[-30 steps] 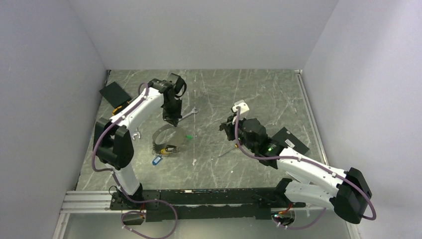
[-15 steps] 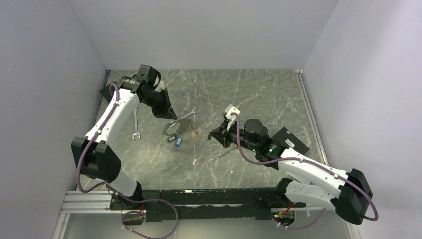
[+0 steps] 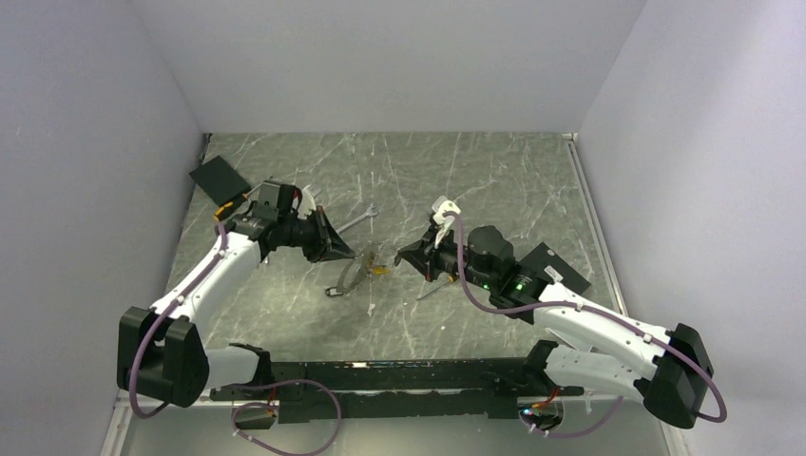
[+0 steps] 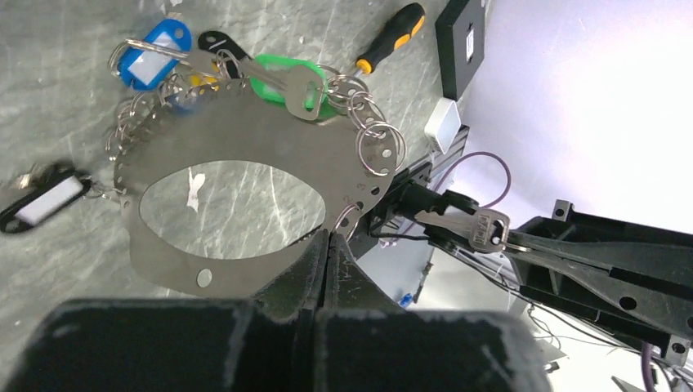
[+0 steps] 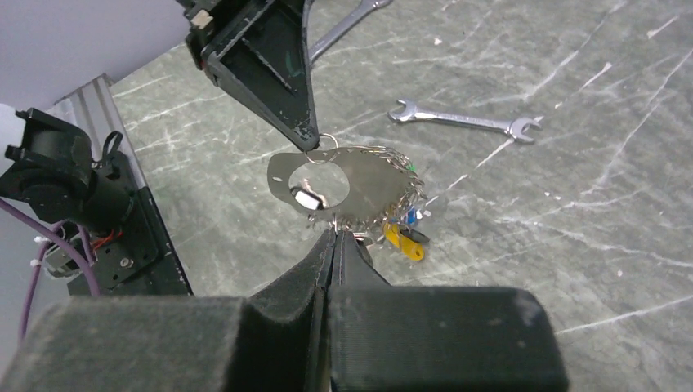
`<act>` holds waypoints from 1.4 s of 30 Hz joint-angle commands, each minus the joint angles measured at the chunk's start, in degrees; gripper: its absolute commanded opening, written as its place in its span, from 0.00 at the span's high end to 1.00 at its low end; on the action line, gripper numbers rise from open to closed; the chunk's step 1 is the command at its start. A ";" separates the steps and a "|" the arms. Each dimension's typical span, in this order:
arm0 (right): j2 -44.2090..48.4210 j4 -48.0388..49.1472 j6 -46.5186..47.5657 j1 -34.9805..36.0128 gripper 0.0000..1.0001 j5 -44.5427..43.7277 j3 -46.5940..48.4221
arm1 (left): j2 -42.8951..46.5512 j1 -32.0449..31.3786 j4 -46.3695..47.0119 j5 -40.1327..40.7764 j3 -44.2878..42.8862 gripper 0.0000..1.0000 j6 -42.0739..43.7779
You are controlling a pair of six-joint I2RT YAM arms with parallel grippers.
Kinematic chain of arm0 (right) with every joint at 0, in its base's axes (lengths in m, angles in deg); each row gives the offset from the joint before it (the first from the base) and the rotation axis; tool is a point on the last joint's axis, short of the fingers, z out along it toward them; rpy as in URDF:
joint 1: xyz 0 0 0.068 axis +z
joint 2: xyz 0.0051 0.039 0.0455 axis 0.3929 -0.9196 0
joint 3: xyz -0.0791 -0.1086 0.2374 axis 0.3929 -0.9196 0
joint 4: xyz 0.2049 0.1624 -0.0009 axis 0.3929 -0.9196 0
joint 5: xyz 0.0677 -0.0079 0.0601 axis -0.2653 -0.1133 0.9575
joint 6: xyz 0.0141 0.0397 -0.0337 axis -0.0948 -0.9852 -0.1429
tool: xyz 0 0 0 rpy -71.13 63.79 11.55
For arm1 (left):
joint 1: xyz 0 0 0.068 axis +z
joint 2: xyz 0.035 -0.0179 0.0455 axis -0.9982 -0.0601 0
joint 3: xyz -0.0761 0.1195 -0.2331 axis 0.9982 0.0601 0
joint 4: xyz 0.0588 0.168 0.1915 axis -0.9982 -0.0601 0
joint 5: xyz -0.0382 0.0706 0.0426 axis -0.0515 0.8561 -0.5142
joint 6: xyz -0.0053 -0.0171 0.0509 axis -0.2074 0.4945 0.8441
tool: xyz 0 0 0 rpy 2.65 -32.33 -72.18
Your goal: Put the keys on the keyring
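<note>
Two grippers meet at mid-frame in the top view. We find the left gripper (image 4: 328, 238) clamped on a small ring at the upper edge of the keyring (image 4: 270, 135), holding it up off the table (image 3: 494, 180), apparently so the hung keys (image 4: 288, 77) dangle clear. The right gripper (image 5: 333, 238) pinches a silver key (image 4: 484, 229) just beside the rim, likely for threading. Against half a second ago, the left gripper has risen and the keyring sits nearer the right gripper.

Soft, even light fills every view; shadows on the grey surface (image 3: 494, 180) are faint and diffuse. Wrist views blur up close: the left claw (image 4: 327, 238) and right claw (image 5: 333, 238) look soft, and a black-tagged key (image 4: 41, 200) smears.
</note>
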State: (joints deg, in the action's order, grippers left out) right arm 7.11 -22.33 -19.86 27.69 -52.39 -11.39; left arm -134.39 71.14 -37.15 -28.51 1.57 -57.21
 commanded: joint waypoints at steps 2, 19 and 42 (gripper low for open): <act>-1.47 0.82 -4.89 0.46 1.00 -2.05 -1.55 | 2.30 -2.49 8.02 1.42 4.62 1.00 -1.38; -3.14 -3.82 -12.16 0.90 1.00 -11.03 -5.98 | -8.89 -15.19 30.57 7.36 16.72 1.00 -12.29; -7.52 -0.65 -10.39 0.94 1.00 -10.45 -7.33 | -14.63 -15.38 27.68 10.78 15.80 0.64 -7.29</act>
State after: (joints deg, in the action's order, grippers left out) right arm -0.76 -25.67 -30.87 28.44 -62.24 -18.36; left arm -149.27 56.08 -8.30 -19.67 18.86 -66.48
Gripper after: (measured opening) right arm 0.010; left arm 0.357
